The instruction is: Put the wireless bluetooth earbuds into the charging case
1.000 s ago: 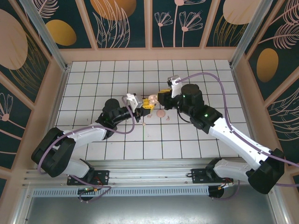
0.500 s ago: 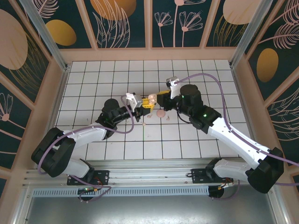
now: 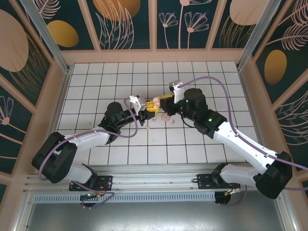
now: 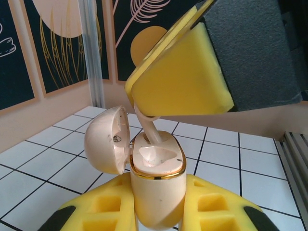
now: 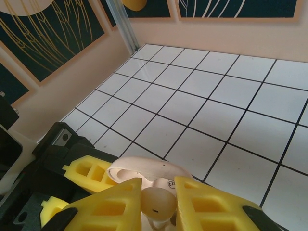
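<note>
From above, the left claw point(image 3: 152, 108) and right claw point(image 3: 165, 99) meet over the white tiled worktop point(image 3: 96, 82); the left wrist view shows the left claw clamping the pale beige-pink rounded charging case point(image 4: 156, 192) upright and open to receive the pale pinkish-white curved earbud point(image 4: 150, 131); the right wrist view shows the right claw pinching that earbud over its socket.

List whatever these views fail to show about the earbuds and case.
- Right wrist: the charging case wells, hidden beneath the earbud and right gripper.
- Left wrist: the earbud's head, buried between the gripper's pads; seating depth unclear.
- Top external: pale specks on the tiles, too small to identify.
</note>
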You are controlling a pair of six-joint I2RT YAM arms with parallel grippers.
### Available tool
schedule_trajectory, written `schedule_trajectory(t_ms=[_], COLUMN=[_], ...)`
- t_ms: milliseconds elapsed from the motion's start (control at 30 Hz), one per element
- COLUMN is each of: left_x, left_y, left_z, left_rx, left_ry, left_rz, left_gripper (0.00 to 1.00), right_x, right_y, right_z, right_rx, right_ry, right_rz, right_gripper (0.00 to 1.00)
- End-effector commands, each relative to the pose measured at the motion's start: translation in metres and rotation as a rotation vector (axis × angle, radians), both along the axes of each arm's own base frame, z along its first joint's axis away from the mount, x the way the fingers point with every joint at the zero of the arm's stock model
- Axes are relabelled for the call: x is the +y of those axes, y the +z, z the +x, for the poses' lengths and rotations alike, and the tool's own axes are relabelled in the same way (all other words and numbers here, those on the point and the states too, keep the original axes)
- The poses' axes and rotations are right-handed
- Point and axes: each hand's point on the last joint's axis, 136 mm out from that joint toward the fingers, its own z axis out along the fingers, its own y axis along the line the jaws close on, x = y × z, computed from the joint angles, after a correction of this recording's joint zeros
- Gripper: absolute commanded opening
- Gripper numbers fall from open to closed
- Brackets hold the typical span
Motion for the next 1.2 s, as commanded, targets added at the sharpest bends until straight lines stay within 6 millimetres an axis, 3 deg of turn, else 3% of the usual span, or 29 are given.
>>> schedule_trajectory(t_ms=[0, 433, 833, 1167], left_x=[0.001, 0.001, 0.002, 0.001], left_y=[0.05, 0.054, 0.065, 0.068], left_z=[-0.006, -0.007, -0.007, -0.007], left_rx=[-0.106, -0.109, -0.127, -0.13], left_ry=[-0.015, -0.016, -0.017, -0.019], left_rz=[-0.113, -0.115, -0.132, -0.133], left_gripper=[0.12, 0.12, 0.12, 0.12], right_x=[-0.001, -0.013, -0.014, -0.024], right_y=[-0.006, 0.009, -0.004, 0.002], right_z=[-0.002, 0.001, -0.001, 0.006], right_rx=[-0.03, -0.116, -0.107, -0.147], right_ry=[-0.012, -0.079, -0.074, -0.129], right_rz=[-0.042, -0.053, -0.095, -0.129], right_gripper=[0.21, 0.21, 0.2, 0.2])
